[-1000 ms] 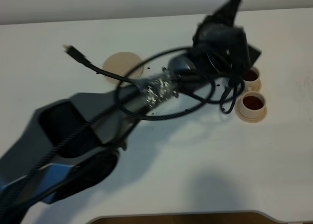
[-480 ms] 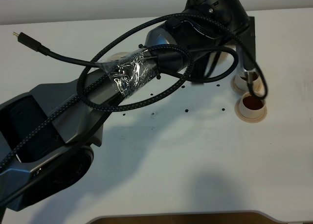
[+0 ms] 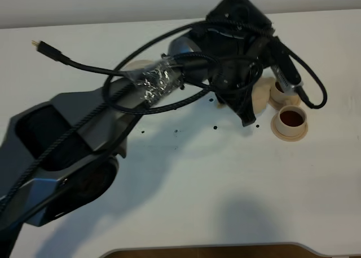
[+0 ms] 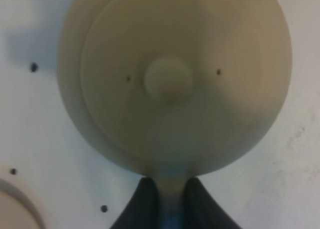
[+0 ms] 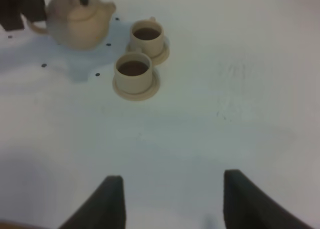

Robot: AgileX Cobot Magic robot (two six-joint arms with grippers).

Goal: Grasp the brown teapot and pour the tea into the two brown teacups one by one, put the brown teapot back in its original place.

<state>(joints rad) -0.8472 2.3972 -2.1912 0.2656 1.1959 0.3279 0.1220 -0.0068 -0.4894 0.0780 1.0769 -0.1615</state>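
You have the left gripper (image 4: pixel 167 199) closed tight on the handle of the teapot (image 4: pixel 172 79); in the left wrist view its two dark fingers (image 4: pixel 137 206) press the thin handle from both sides. The teapot is lifted a little above the table (image 3: pixel 225 185), near the far edge and toward its right side, just beside the two cups. Its lid with the round knob sits on top, and the pot looks close to upright.

The far cup (image 5: pixel 147 36) and the near cup (image 5: pixel 133 71) each stand on their own saucer, touching or almost touching each other. Both hold dark tea (image 5: pixel 133 68).

The large saucer (image 3: pixel 135 66) lies near the far edge, left of the teapot, mostly hidden under the left arm and its cables.

Your right gripper (image 5: pixel 170 201) stands wide open and empty, over the bare table, well apart from the cups.

No brand, label or writing can be read anywhere. Some small dark dots mark the table around the teapot.
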